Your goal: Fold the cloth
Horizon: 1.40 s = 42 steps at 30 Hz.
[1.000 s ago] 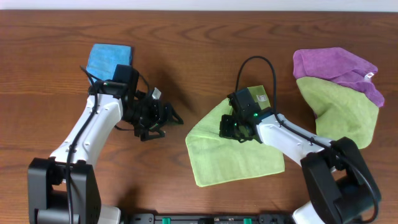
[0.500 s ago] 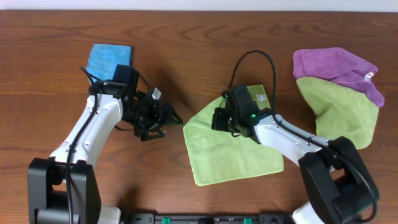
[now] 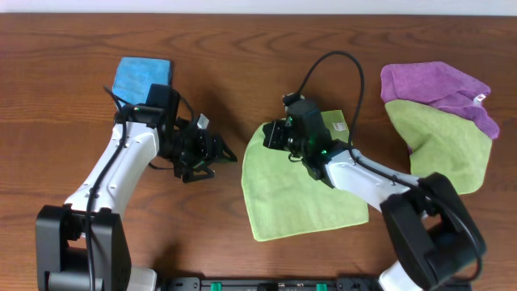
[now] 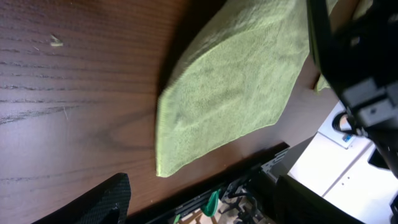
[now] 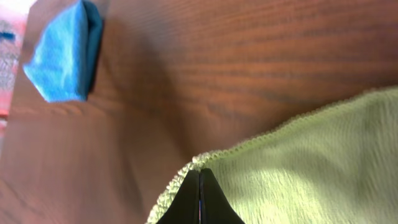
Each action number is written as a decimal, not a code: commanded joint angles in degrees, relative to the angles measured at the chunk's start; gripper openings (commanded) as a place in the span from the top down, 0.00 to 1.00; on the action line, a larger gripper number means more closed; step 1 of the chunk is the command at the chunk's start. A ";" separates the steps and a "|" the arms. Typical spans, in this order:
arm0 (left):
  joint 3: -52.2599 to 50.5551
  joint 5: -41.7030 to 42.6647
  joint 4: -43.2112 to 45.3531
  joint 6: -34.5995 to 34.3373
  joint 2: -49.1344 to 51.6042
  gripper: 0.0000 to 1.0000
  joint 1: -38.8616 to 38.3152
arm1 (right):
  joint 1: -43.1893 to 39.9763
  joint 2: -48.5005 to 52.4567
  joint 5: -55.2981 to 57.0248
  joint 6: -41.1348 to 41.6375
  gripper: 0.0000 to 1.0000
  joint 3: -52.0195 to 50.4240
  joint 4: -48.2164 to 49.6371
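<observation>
The lime-green cloth (image 3: 295, 190) lies in the middle of the table, partly spread. My right gripper (image 3: 271, 134) is shut on its upper-left corner and holds that corner raised. In the right wrist view the closed fingertips (image 5: 199, 172) pinch the stitched edge of the cloth (image 5: 311, 162). My left gripper (image 3: 220, 152) is open and empty, just left of the cloth and apart from it. The left wrist view shows the cloth (image 4: 230, 93) ahead with its near edge lifted off the wood.
A second lime-green cloth (image 3: 448, 149) lies at the right under a purple cloth (image 3: 432, 83). A folded bright-blue cloth (image 3: 141, 77) sits at the back left, also in the right wrist view (image 5: 62, 59). A black cable loops above the right arm.
My right gripper has moved up and to the left, pulling the cloth's corner with it. The cloth's left part has spread out. The left arm has not moved.
</observation>
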 commanded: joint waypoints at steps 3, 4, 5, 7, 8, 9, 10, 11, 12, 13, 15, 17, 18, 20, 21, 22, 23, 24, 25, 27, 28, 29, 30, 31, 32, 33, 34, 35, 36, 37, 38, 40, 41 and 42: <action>0.68 0.07 -0.22 1.73 0.11 0.24 0.42 | 0.76 7.21 2.25 4.57 0.99 0.98 7.06; 0.68 0.07 -0.20 1.75 0.09 0.24 0.42 | 0.76 8.46 2.25 4.94 0.99 1.57 8.07; 0.70 0.07 -0.22 1.79 -0.02 0.24 0.42 | 0.76 9.92 2.25 4.94 0.99 2.45 8.98; 0.70 0.07 -0.22 1.88 -0.04 0.24 0.42 | 0.76 12.46 2.23 4.94 0.99 4.92 9.40; 0.70 0.04 -0.22 1.88 -0.04 0.24 0.42 | 0.83 13.29 2.21 4.94 0.99 5.95 9.38; 0.70 0.02 -0.20 1.88 -0.04 0.25 0.42 | 0.94 14.21 2.21 4.92 0.99 7.21 9.35; 0.70 0.02 -0.17 1.88 -0.04 0.24 0.42 | 1.09 15.10 2.21 4.92 0.99 8.55 9.35; 0.70 0.04 -0.20 1.88 -0.04 0.24 0.42 | 1.29 15.82 2.14 4.92 0.99 9.81 9.33; 0.70 0.02 -0.17 1.88 -0.04 0.24 0.42 | 1.55 16.61 2.10 4.90 0.99 11.23 9.33; 0.70 0.04 -0.15 1.88 -0.04 0.24 0.42 | 1.95 17.44 2.10 4.90 0.99 12.83 9.31; 0.70 0.04 -0.15 1.88 -0.04 0.24 0.42 | 2.54 18.69 2.10 4.87 0.99 15.15 9.27; 0.70 0.04 -0.15 1.88 -0.04 0.24 0.42 | 3.06 19.54 2.23 4.66 0.98 17.22 8.70; 0.70 0.04 -0.17 1.90 -0.04 0.24 0.42 | 3.26 19.56 2.36 4.35 0.93 17.94 8.35; 0.70 0.02 -0.17 1.92 -0.04 0.24 0.42 | 3.34 19.54 2.47 2.82 0.58 18.64 8.24; 0.70 0.02 -0.17 1.97 -0.04 0.24 0.42 | 3.32 19.54 2.43 2.64 0.51 18.95 8.13; 0.70 0.04 -0.15 2.14 -0.04 0.24 0.42 | 3.30 19.52 2.23 2.64 0.48 19.02 8.15; 0.70 0.02 -0.15 2.34 -0.04 0.24 0.44 | 3.19 19.47 2.12 2.67 0.45 19.02 8.13; 0.70 0.02 -0.20 2.34 -0.04 0.24 0.52 | 3.13 19.41 1.77 2.64 0.39 19.02 8.07; 0.70 0.04 -0.20 2.34 -0.04 0.24 0.63 | 2.95 19.39 1.11 2.32 0.33 19.02 7.85; 0.70 0.04 -0.24 2.34 -0.04 0.23 0.98 | 2.49 19.02 -0.04 1.38 0.12 19.02 6.62; 0.70 0.04 -0.26 2.34 -0.04 0.23 1.22 | 2.12 18.53 -0.61 1.20 0.01 19.02 5.40; 0.70 0.07 -0.28 2.34 -0.07 0.23 1.60 | 1.64 17.88 -0.98 1.16 0.01 19.02 3.58; 0.70 0.07 -0.35 2.38 -0.07 0.23 1.92 | 0.94 16.72 -1.09 0.74 0.01 19.02 1.11; 0.70 0.07 -0.44 2.40 -0.13 0.22 2.19 | 0.37 15.85 -1.29 0.11 0.01 19.02 -0.76; 0.70 0.20 -0.57 2.80 -0.24 0.23 2.49 | -0.26 14.60 -1.92 -0.76 0.01 19.02 -2.82; 0.70 0.24 -0.83 3.15 -0.39 0.22 2.75 | -1.07 13.11 -2.64 -1.90 0.01 19.02 -5.46; 0.70 0.24 -1.33 3.34 -0.59 0.20 3.10 | -1.86 11.39 -3.48 -3.06 0.01 19.02 -8.57; 0.70 0.22 -1.95 3.43 -0.79 0.18 3.48 | -2.64 9.55 -4.33 -4.26 0.01 19.02 -12.11; 0.70 0.24 -2.45 3.78 -0.96 0.18 3.82 | -3.21 8.17 -5.01 -4.98 0.01 19.02 -14.93; 0.70 0.20 -3.02 4.24 -1.11 0.16 4.22 | -3.96 6.14 -6.14 -6.38 0.01 19.02 -19.06; 0.70 0.22 -3.50 4.50 -1.20 0.14 4.55 | -4.57 3.98 -7.15 -8.31 0.01 19.02 -23.26; 0.68 0.24 -4.61 4.68 -1.20 0.11 5.09 | -5.33 -0.31 -7.41 -11.56 0.01 19.02 -30.77; 0.68 0.24 -5.03 4.90 -1.20 0.02 5.29 | -5.51 -2.58 -7.37 -13.81 0.01 19.02 -34.10; 0.68 0.28 -5.25 4.90 -1.20 0.05 5.31 | -5.62 -4.92 -7.10 -15.61 0.01 19.02 -37.18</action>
